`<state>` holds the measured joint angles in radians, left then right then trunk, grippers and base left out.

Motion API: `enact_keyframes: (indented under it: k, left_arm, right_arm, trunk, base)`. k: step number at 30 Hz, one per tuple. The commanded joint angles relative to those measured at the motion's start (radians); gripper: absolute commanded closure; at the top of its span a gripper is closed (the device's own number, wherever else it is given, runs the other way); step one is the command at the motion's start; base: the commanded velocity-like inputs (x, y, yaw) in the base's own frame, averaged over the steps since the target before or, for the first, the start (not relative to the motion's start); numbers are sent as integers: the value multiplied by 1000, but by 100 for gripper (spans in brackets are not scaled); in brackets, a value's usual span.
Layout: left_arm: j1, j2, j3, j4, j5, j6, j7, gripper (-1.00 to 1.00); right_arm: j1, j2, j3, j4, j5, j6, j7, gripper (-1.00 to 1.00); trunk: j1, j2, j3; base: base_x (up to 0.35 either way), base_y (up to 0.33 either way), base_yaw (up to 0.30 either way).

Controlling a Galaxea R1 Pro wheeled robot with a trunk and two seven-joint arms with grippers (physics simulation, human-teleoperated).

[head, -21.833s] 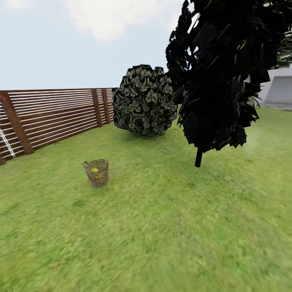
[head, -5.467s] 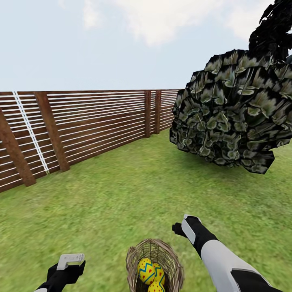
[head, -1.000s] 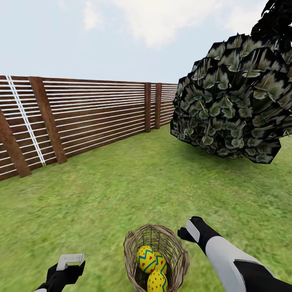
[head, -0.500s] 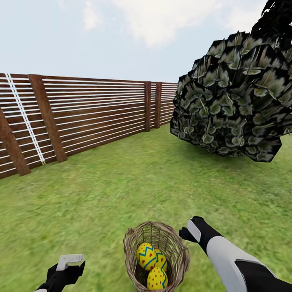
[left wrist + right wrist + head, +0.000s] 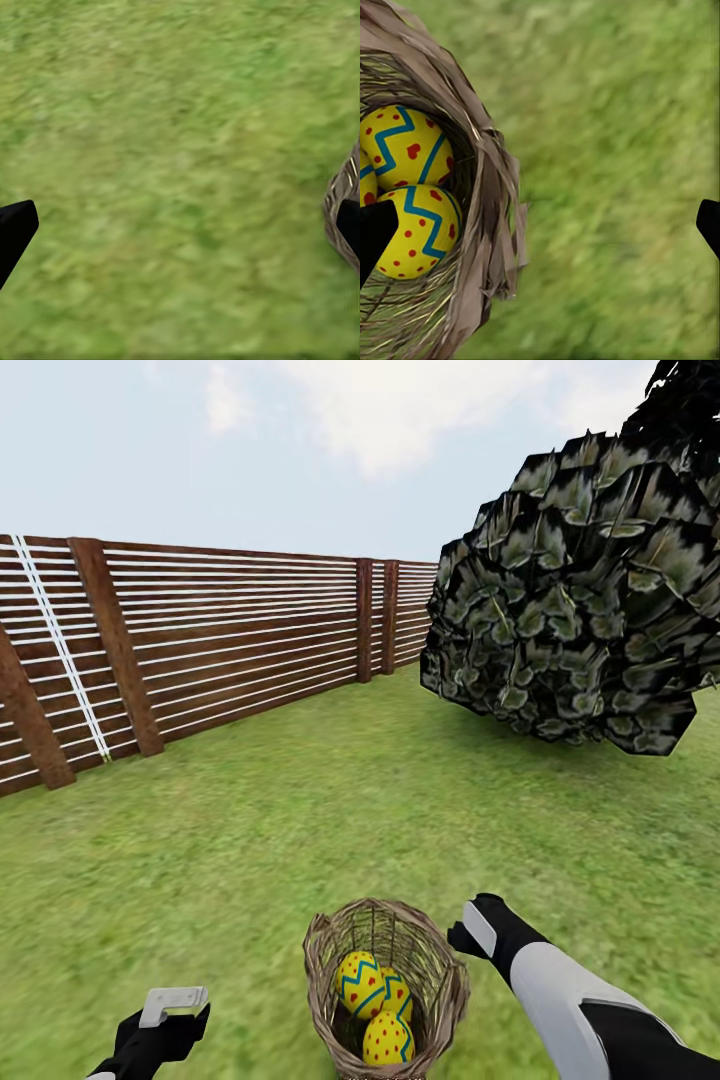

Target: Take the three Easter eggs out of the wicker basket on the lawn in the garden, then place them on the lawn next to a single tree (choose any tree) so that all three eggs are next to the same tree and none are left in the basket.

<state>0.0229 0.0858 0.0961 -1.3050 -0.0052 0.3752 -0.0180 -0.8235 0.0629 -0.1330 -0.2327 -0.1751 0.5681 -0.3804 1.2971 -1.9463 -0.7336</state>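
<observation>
The wicker basket (image 5: 437,982) stands on the lawn (image 5: 300,810) at the bottom middle of the head view. Three yellow Easter eggs with blue zigzags and red dots lie in it: one (image 5: 360,980), one (image 5: 388,1040) and one half hidden (image 5: 399,990). My right gripper (image 5: 472,930) hovers open just right of the rim; in its wrist view (image 5: 540,229) two eggs (image 5: 401,146) (image 5: 416,229) show inside the basket wall (image 5: 491,217). My left gripper (image 5: 170,1008) is open over grass left of the basket (image 5: 341,214).
A brown slatted fence (image 5: 200,650) runs along the left and back. A big rounded crown of dark, pale-streaked leaves (image 5: 570,590) hangs over the grass at the right, with blacker foliage (image 5: 690,400) above it; no trunk shows. Open grass lies ahead.
The whole view has shifted a little, so the camera moved: the basket and eggs now sit slightly higher in the picture. Both grippers stay open beside the basket.
</observation>
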Motion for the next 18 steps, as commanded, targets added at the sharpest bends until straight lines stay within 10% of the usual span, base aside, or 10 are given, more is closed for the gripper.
enact_keyframes:
  k: [1,18]
  left_arm:
    - [0,0,1,-2,-1,5,-2,-100]
    - [0,0,1,-2,0,5,-2,-100]
  right_arm:
    - [0,1,-4,-2,-10,1,-12,-100]
    - [0,10,-20,-1,-11,2,-9,-100]
  trunk:
    - [4,-8,-4]
    - [69,-127,-57]
  base:
    - [0,0,0]
    - [0,0,0]
